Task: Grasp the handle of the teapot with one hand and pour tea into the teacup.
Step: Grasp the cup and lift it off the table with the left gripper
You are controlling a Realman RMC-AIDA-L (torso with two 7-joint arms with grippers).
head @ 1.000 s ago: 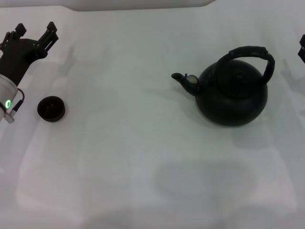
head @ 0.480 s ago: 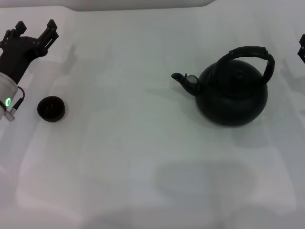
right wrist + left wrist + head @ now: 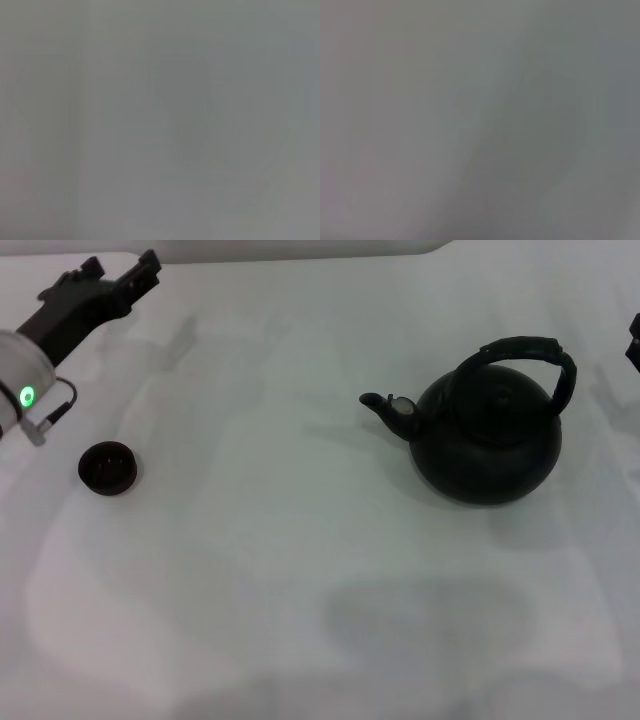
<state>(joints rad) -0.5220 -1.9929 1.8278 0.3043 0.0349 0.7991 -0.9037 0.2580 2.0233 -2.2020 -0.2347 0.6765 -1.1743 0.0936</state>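
Two grippers apart from the teapot

Teapot [image 3: 487, 435] stands upright on the white table [image 3: 300, 570], handle [image 3: 520, 355] arched above, spout towards the teacup [image 3: 107, 467] well left of it. Left gripper [image 3: 112, 280] hovers beyond the teacup, fingers spread, empty. Right gripper [image 3: 634, 340] sits right of the teapot; grip unclear. No writing is readable.

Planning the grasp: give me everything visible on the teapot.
The teapot is round, matte black and kettle-shaped, standing upright on the white table, right of centre. Its short curved spout bears a small grey cap and points toward the teacup, which sits far off to the left. The thick black handle arches over the lid. Nothing touches it but the table; neither gripper is near.
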